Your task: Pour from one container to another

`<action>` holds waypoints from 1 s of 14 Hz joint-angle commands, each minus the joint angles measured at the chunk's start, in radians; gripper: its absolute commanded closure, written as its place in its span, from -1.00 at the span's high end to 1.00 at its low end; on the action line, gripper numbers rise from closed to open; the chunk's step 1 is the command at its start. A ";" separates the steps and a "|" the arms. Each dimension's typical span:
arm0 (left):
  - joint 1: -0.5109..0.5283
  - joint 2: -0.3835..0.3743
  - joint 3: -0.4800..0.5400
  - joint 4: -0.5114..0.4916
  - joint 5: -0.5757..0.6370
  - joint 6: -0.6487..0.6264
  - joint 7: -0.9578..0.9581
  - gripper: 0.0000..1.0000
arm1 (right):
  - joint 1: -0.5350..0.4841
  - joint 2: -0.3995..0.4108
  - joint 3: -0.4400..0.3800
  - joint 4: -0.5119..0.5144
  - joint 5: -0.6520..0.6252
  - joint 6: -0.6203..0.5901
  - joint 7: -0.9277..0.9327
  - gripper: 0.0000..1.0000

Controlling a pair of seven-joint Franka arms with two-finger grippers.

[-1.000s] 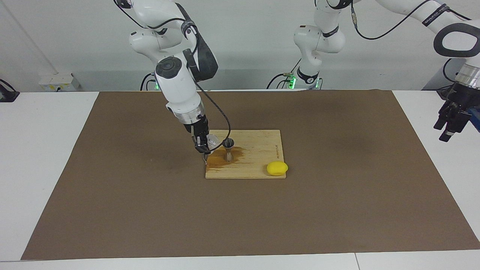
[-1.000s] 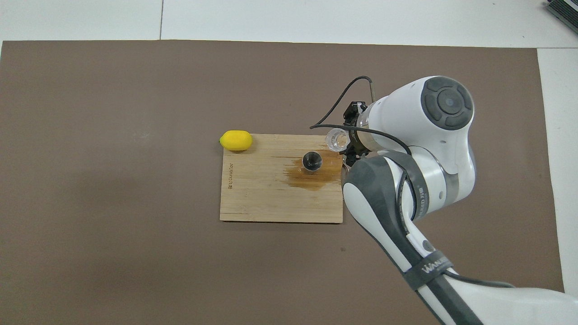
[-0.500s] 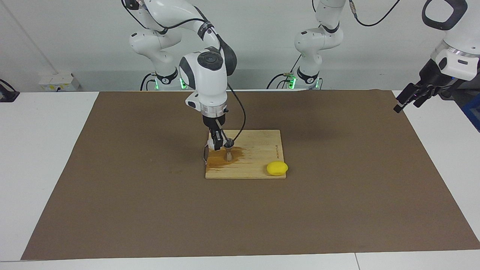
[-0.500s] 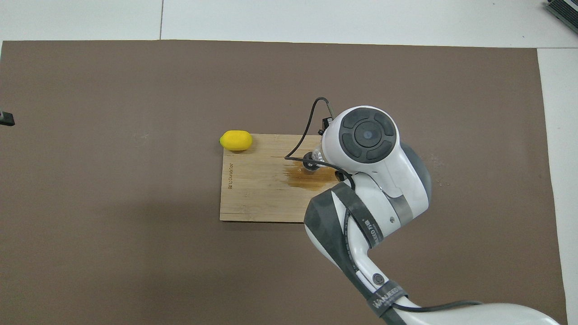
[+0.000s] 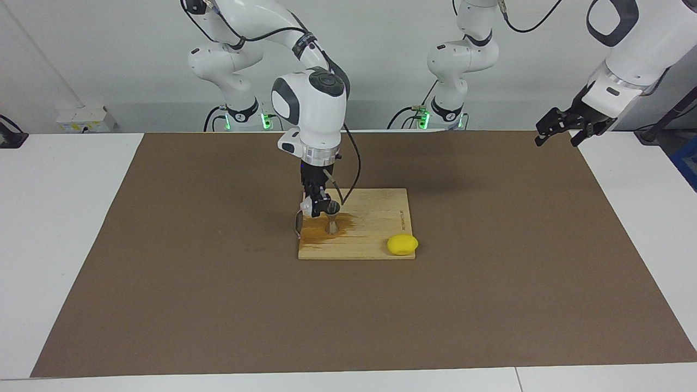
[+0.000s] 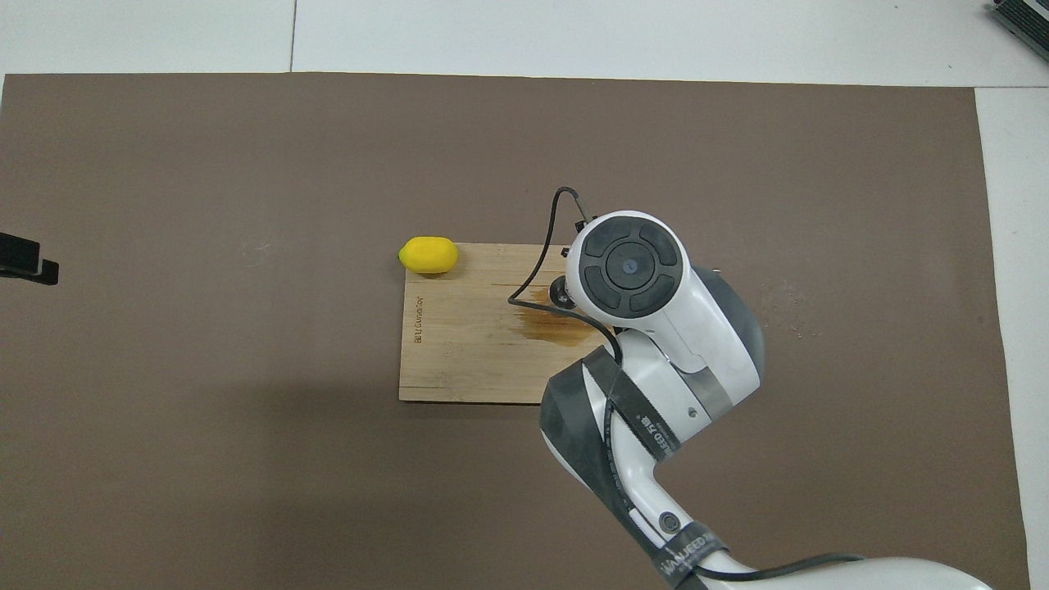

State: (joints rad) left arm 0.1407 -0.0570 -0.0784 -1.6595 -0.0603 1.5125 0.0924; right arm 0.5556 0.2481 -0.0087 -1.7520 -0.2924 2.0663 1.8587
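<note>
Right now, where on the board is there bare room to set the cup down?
Bare wood on the cutting board: the strip between the jigger and the lemon, nearer the robots. Crowded at the right arm's end: right gripper, glass cup, jigger and brown spill.

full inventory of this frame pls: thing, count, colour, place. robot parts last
cutting board: 1, light wood, mid-table on the mat; brown wet stain at its right-arm end
jigger: 1, silvery, upright on the board in the stain
glass cup: 1, clear, held tipped over the jigger's mouth
lemon: 1, yellow, at the board's corner toward the left arm's end
mat: 1, brown, covers most of the white table
wall box: 1, white, at the table edge, right-arm end
right gripper: 1, black, shut on the glass cup over the board
left gripper: 1, black, moves in raised over the mat's edge, open
</note>
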 commanded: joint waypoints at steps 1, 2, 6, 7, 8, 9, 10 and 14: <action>0.014 -0.050 -0.075 -0.062 0.025 0.046 -0.116 1.00 | 0.015 0.008 0.001 0.016 -0.048 -0.015 0.013 -1.00; -0.019 -0.049 -0.072 -0.062 0.023 0.057 -0.141 1.00 | 0.015 0.008 0.001 0.014 -0.062 -0.014 0.013 -1.00; -0.102 -0.026 0.026 -0.008 0.027 0.066 -0.132 1.00 | 0.030 0.002 0.001 0.005 -0.128 -0.002 0.011 -1.00; -0.089 -0.012 0.023 0.010 0.037 0.042 -0.123 1.00 | 0.032 0.000 0.001 -0.001 -0.139 0.000 0.005 -1.00; -0.081 -0.014 0.016 0.017 0.049 0.023 -0.102 1.00 | 0.032 -0.001 0.001 -0.001 -0.149 0.000 -0.005 -1.00; -0.063 -0.015 0.003 0.014 0.053 0.015 -0.076 1.00 | 0.032 -0.001 0.001 -0.001 -0.155 0.000 -0.016 -1.00; -0.061 -0.020 0.002 0.012 0.051 0.008 -0.068 1.00 | 0.032 -0.001 0.003 -0.001 -0.156 0.001 -0.016 -1.00; -0.059 -0.027 -0.012 0.015 0.057 -0.002 -0.048 1.00 | 0.023 0.005 0.007 0.023 -0.107 -0.014 -0.026 -1.00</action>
State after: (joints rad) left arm 0.0725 -0.0788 -0.0731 -1.6566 -0.0252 1.5359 0.0240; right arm 0.5871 0.2482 -0.0082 -1.7504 -0.4173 2.0662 1.8534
